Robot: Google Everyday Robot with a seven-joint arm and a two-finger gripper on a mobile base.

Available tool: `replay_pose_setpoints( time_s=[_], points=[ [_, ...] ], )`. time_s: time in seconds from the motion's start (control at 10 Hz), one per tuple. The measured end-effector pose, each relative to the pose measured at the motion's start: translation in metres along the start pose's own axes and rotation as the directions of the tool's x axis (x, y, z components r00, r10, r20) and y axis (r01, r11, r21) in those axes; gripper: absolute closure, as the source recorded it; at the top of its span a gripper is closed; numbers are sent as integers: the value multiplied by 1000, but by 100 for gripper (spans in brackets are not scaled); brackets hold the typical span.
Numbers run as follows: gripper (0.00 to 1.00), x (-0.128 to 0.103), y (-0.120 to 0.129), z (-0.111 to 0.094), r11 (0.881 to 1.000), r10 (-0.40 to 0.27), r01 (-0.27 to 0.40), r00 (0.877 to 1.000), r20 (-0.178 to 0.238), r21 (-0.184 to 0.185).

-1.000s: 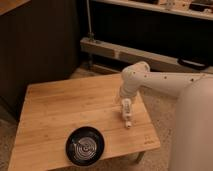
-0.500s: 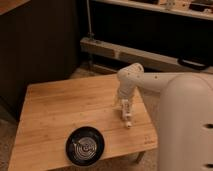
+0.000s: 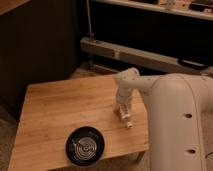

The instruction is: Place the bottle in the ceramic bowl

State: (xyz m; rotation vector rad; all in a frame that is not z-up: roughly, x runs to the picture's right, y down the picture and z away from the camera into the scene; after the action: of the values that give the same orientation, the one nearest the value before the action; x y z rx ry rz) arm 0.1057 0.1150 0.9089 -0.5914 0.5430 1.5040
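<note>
End effector (image 3: 122, 108) low over the bench (image 3: 60, 105), at the end of the white arm reaching in from the robot's body. Cannot tell whether it is released or clenched: the wrist hides its tip.

Bottle (image 3: 127, 120) directly under the end effector and a little past its tip, toward the front edge of the bench. It looks to be lying on the wood, tilted diagonally, one end touching or tucked under the end effector. Which end carries the cap cannot be made out. Whether it is lifted clear of the bench, cannot tell.

Ceramic bowl (image 3: 85, 146) sits away from the end effector, further toward the front edge and off to the picture's left, with open wood between. Nothing in it.

Handling, as judgement:
- Bottle is likely light and stiff, plastic by the look, and smooth-sided.
- Being round, it may roll or squirt out if pinched off-centre.
- Best hold is across the middle of the body, jaws square to its long axis, not at the narrow cap end.
- It is short enough to lie flat inside the bowl.
- The bowl is glazed, hard and probably heavy. Lower the bottle close before letting go, as a drop could bounce it out or chip the glaze.
</note>
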Motion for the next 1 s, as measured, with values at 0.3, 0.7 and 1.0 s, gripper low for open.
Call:
replay_pose_setpoints(
  time_s=[0.3, 0.7, 1.0],
  points=[
    [63, 0, 10, -1, 999, 6, -8, 999, -31, -45],
    [98, 6, 56, -44, 985, -35, 29, 999, -32, -172],
    [100, 45, 123, -83, 954, -139, 133, 990, -4, -270]
  ],
)
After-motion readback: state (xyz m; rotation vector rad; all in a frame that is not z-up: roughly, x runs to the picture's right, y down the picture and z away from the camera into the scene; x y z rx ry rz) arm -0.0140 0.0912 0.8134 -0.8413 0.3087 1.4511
